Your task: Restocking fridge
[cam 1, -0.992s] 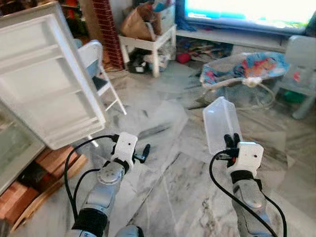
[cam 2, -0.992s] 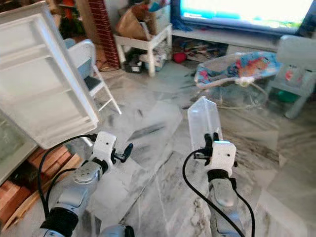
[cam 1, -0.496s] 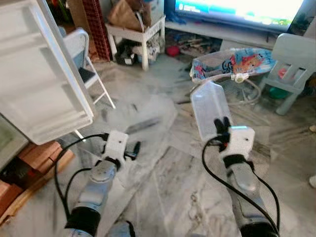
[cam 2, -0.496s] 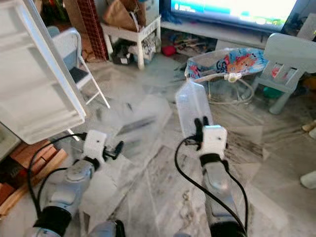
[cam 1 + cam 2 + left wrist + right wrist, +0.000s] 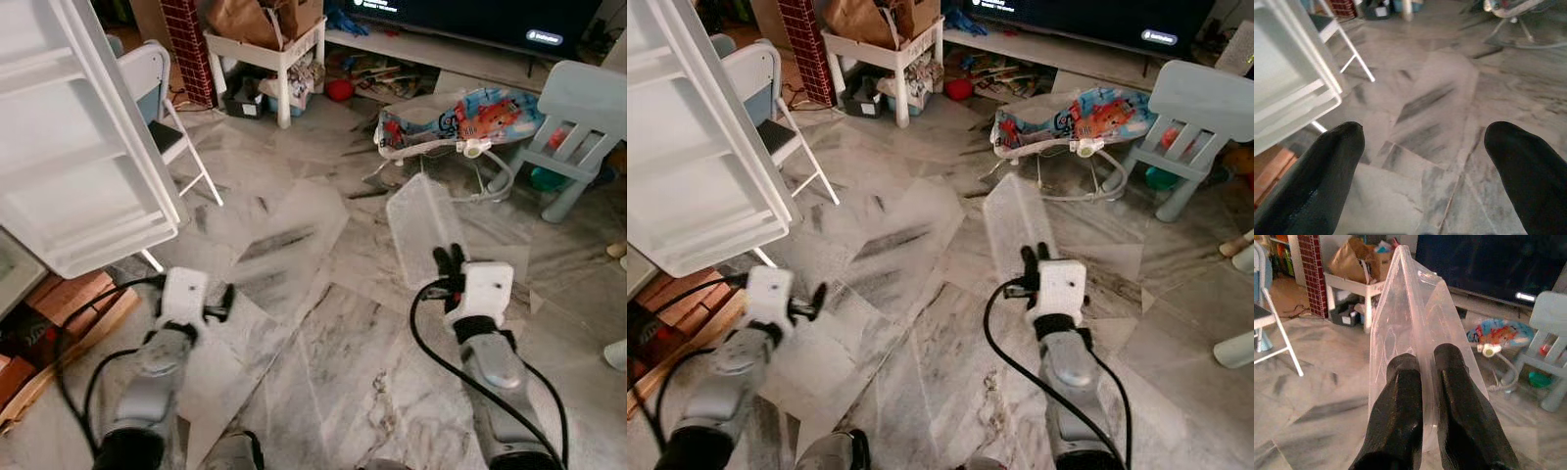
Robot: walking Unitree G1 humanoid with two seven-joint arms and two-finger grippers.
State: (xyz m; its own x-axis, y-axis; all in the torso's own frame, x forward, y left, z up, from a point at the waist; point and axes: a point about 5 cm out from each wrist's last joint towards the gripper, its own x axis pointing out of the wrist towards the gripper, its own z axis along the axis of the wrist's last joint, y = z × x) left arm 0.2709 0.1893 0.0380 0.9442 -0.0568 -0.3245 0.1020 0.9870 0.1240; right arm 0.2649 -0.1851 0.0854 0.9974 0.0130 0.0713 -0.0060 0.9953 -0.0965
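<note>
Carrying a clear plastic fridge bin toward the open fridge door

The right gripper (image 5: pixel 450 257) is clamped on the clear plastic bin (image 5: pixel 422 227), held upright above the marble floor (image 5: pixel 323 343); the left gripper (image 5: pixel 1425 147) is spread wide, empty. Best keep the bin level while turning toward the fridge door (image 5: pixel 69 147).

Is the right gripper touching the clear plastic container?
Touching. In the right wrist view both fingers of the right gripper pinch the clear plastic container wall between them.

Clear tray (image 5: pixel 423 227), white fridge door (image 5: pixel 73 166) (grey-veined floor (image 5: pixel 323 343)).
</note>
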